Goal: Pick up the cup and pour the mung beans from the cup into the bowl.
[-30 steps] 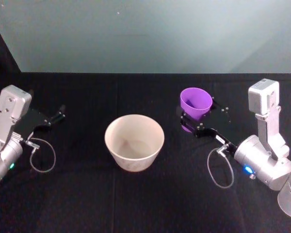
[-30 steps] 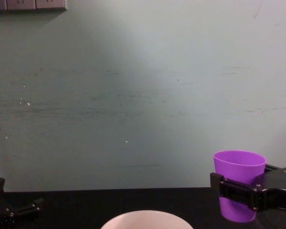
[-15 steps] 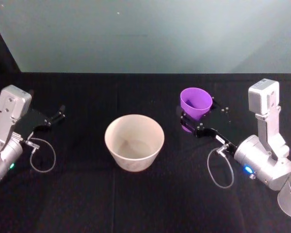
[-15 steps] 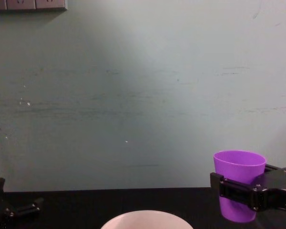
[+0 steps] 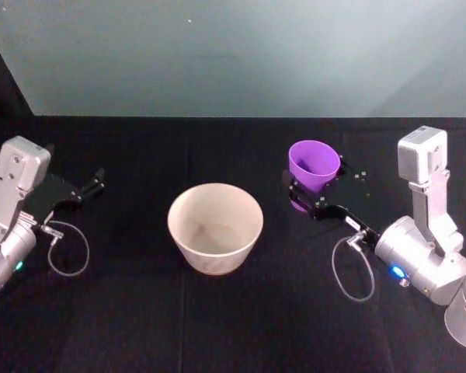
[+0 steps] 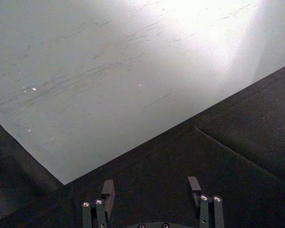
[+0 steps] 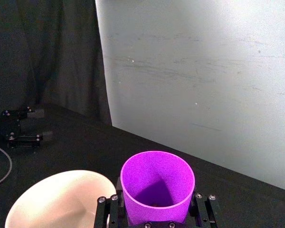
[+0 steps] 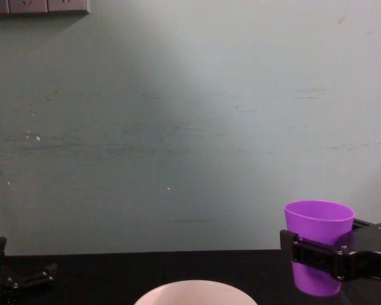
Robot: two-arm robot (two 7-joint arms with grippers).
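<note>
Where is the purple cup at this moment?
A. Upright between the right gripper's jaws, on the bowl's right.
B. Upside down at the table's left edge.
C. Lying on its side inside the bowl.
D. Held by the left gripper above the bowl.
A: the cup is upright, clasped at its sides by the right gripper, right of the bowl; the left gripper sits open at far left.

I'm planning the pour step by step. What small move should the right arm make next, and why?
Probably carry the cup sideways toward the bowl, holding it upright until it is over the rim. The right tool clasps the cup, which stands upright to the right of the bowl and apart from it, so tipping here would likely spill onto the table. The left tool sits parked, open, far left.
</note>
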